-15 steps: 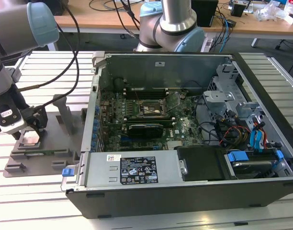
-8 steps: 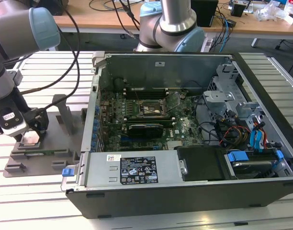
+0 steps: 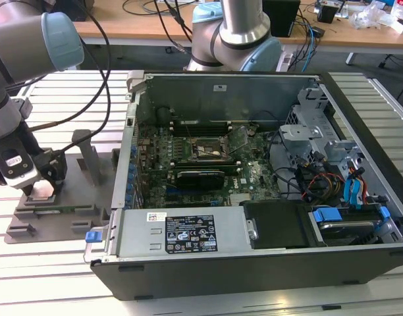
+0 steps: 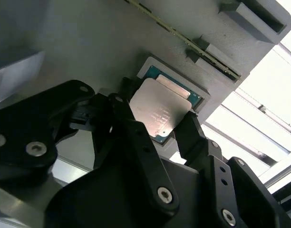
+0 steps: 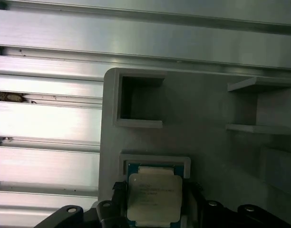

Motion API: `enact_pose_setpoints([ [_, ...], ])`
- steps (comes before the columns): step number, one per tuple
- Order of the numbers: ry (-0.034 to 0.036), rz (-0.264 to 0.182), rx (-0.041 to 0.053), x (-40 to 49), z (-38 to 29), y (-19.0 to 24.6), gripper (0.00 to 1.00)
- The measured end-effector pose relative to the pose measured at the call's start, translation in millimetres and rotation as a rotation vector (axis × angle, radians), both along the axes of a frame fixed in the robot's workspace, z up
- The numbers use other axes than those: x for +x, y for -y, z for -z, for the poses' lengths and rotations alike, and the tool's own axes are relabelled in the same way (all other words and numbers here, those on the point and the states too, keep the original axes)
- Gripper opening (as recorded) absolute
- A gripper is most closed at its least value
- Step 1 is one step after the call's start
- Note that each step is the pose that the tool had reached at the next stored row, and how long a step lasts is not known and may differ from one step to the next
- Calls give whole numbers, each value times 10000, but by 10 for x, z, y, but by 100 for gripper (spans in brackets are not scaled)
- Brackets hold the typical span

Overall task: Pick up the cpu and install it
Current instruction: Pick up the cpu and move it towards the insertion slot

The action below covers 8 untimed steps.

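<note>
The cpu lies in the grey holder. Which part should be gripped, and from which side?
I would grip the cpu by two opposite edges, coming straight down from above. It lies flat in a shallow pocket of the grey holder, metal top up, so only the edges offer a hold. The gripper is over it.

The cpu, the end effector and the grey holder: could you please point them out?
cpu (image 4: pixel 157 111): second wrist view, middle of its metal top.
end effector (image 3: pixel 42 189): exterior view, its lower tip.
grey holder (image 5: pixel 207 109): first wrist view, bare flat surface.
</note>
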<state>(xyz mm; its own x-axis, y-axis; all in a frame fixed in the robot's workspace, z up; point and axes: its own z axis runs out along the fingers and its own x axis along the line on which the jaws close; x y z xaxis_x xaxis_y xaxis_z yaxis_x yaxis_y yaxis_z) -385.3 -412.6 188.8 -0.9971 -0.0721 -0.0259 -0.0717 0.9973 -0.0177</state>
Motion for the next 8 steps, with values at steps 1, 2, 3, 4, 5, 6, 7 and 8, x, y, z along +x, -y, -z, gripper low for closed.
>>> enact_pose_setpoints([
  [1, 9, -2, 1, 3, 2, 0, 55],
  [2, 8, -4, 2, 4, 3, 0, 55],
  [3, 8, -3, 2, 5, 4, 0, 55],
  [4, 9, -4, 3, 7, 5, 0, 55],
  [5, 8, -3, 2, 7, 6, 0, 55],
  [6, 9, -4, 2, 9, 7, 0, 55],
  [7, 8, -3, 2, 9, 7, 0, 55],
  [8, 9, -3, 3, 10, 8, 0, 55],
])
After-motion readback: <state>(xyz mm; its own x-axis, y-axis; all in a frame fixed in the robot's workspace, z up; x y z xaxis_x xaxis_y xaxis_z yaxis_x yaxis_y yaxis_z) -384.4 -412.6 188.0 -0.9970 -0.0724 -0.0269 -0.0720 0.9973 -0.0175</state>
